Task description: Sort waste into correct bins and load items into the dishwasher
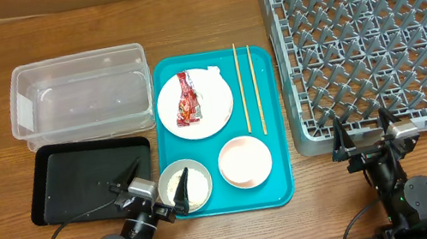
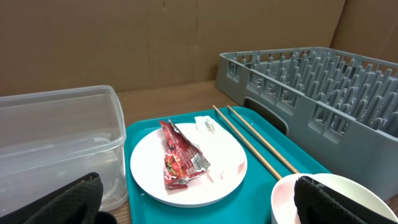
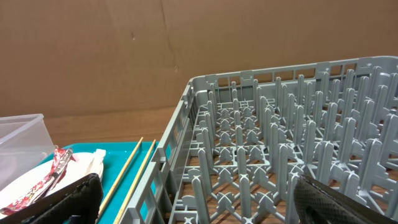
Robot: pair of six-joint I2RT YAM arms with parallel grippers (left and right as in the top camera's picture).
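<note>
On the white plate (image 1: 209,104), toward the back of the teal tray (image 1: 283,191), lay the crumpled red snack wrapper (image 1: 185,98). The scrap of white paper (image 1: 211,72) sat at the plate's far right edge, partly over the rim. Just right of the plate, the two chopsticks (image 1: 241,89) lay side by side, nearly parallel, running front to back along the tray. Nearer the front of the same tray stood the pale pink bowl (image 1: 245,161), upright, and to its left the small metal bowl (image 1: 197,187) with pale rice grains (image 1: 200,193) in its bottom.

Left of the teal tray, the clear tub (image 1: 80,98) sat at the back, with the black tray (image 1: 76,181) just in front of it. To the right of the teal tray, and close beside it, stood the grey dish rack (image 1: 373,36), its pegs upright.

The left gripper (image 1: 158,176) hung well above the front of the table with its fingers spread wide and nothing between them, one over the black tray and the other over the metal bowl. The right gripper (image 1: 363,134) sat at the front wall of the dish rack, its fingers likewise wide apart and gripping nothing.
</note>
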